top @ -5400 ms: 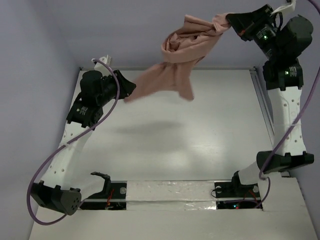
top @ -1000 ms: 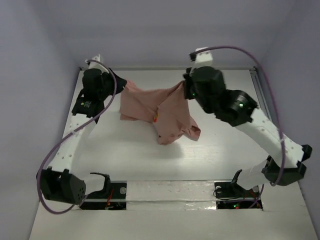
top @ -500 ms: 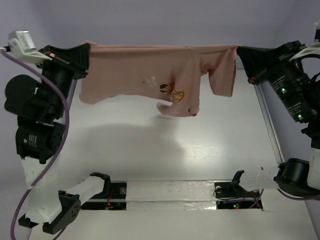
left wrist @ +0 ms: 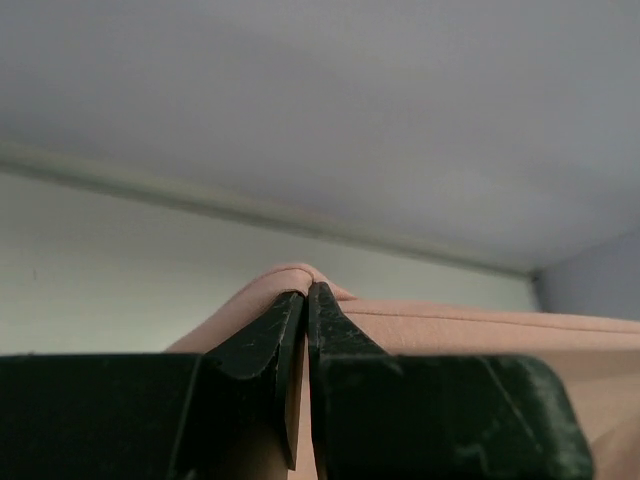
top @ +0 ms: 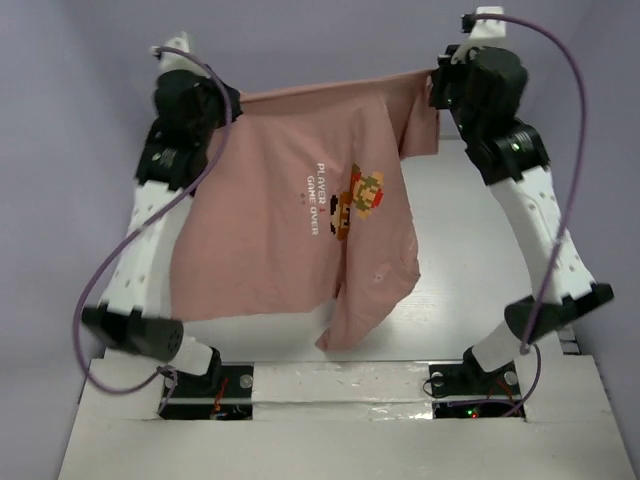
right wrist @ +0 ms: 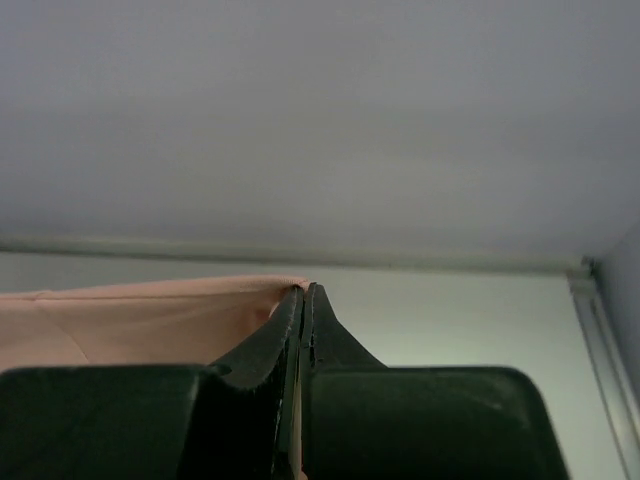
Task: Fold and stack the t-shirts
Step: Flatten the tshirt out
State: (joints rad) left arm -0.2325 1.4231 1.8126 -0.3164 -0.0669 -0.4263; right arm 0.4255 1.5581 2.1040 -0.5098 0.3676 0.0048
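white table under lilac walls, pink t-shirt hanging above.

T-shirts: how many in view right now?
1. The pink t-shirt hangs spread between the left claw and the right claw, above the table. It hides part of the table, so another could lie beneath unseen.

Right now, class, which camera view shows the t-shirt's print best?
The top external view: the t-shirt hangs spread out, so its print faces the camera whole. The left wrist view shows only a pink edge pinched in the left gripper, the right wrist view the same in the right gripper; neither shows the print.
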